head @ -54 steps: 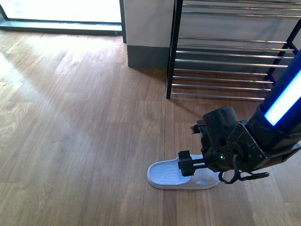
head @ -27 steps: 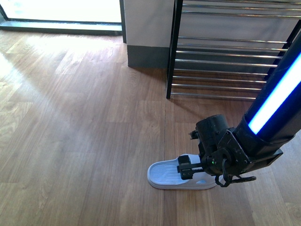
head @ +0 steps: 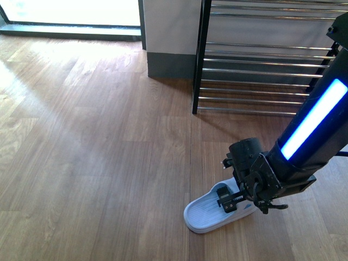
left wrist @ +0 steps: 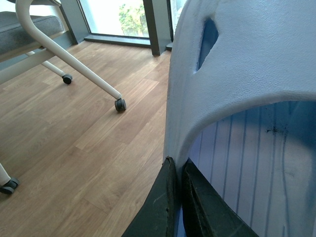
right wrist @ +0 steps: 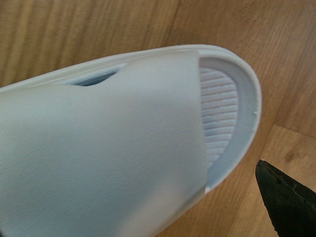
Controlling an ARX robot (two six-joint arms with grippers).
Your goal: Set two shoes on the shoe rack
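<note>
The two shoes are in view. The shoe rack (head: 198, 65) stands at the back right, a black frame with silver rods. In the front view a pale slide sandal (head: 202, 215) lies on the wood floor, and my right gripper (head: 230, 199) is down at its strap, open. The right wrist view is filled by that sandal (right wrist: 113, 148), with one dark fingertip (right wrist: 285, 201) beside its sole. My left gripper (left wrist: 177, 170) does not show in the front view. In its wrist view it is shut on the strap edge of a slide sandal (left wrist: 247, 69).
White office chair legs (left wrist: 74, 59) with black castors (left wrist: 120, 104) stand on the floor beyond the left gripper. A bright window (head: 70, 11) and a grey wall base (head: 169, 64) lie at the back, left of the rack.
In the front view the sandal has slid right and turned, its heel now pointing to the lower left. The right arm has swung more upright over it.
</note>
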